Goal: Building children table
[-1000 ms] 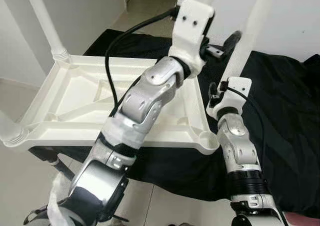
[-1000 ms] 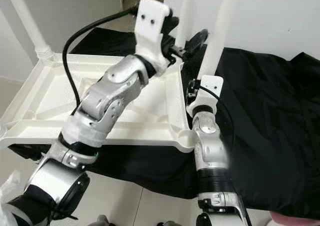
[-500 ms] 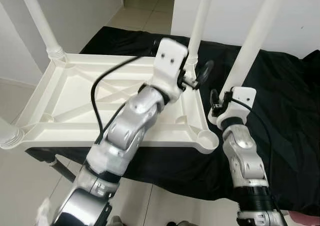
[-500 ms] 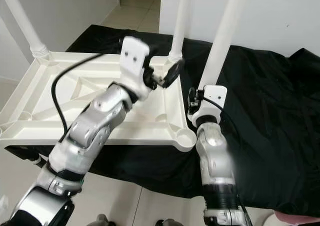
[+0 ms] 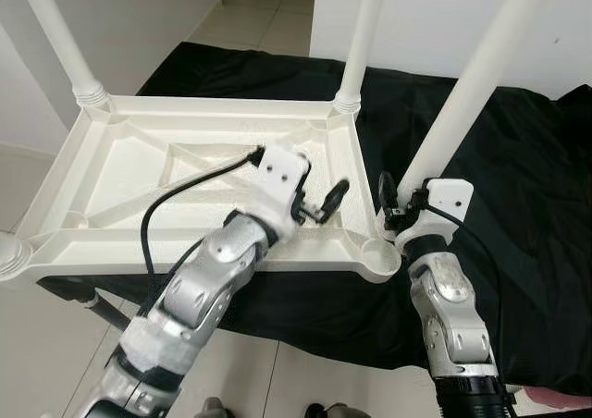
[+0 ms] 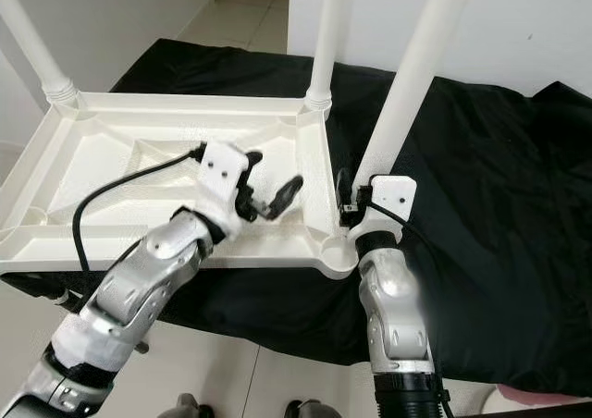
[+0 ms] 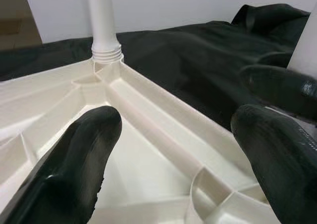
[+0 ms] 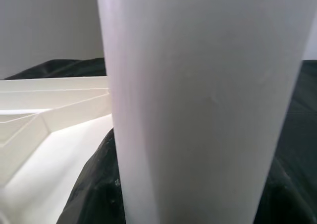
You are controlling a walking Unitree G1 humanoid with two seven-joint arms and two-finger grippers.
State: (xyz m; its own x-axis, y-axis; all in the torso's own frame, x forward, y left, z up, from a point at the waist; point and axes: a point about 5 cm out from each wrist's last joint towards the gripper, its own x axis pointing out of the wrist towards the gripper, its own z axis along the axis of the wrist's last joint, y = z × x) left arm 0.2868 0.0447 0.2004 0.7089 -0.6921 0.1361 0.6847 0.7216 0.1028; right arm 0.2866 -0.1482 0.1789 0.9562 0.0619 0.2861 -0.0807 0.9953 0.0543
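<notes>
While the white table top (image 5: 139, 173) lies upside down on a black cloth (image 5: 518, 205), two legs already stand screwed in at its far corners: far-left leg (image 5: 57, 34), far-right leg (image 5: 361, 34). Near-left corner has a leg stub (image 5: 7, 252) at the frame edge.

Left gripper (image 5: 319, 205) hovers over the table top's right rail, fingers spread wide and empty; in its wrist view, one finger (image 7: 74, 169) is over the inner tray and the other over the near-right socket (image 5: 377, 252), with the far-right leg straight ahead of it.

Right gripper (image 5: 393, 201) sits just right of the left one, beside that empty near-right socket, at the base of a loose white leg (image 5: 472, 85). This leg tilts up and away, its lower end off the table's edge over the cloth. Can't tell the finger state: fingers are hidden behind the leg and wrist mount, and the wrist view has the leg right up against the camera.
</notes>
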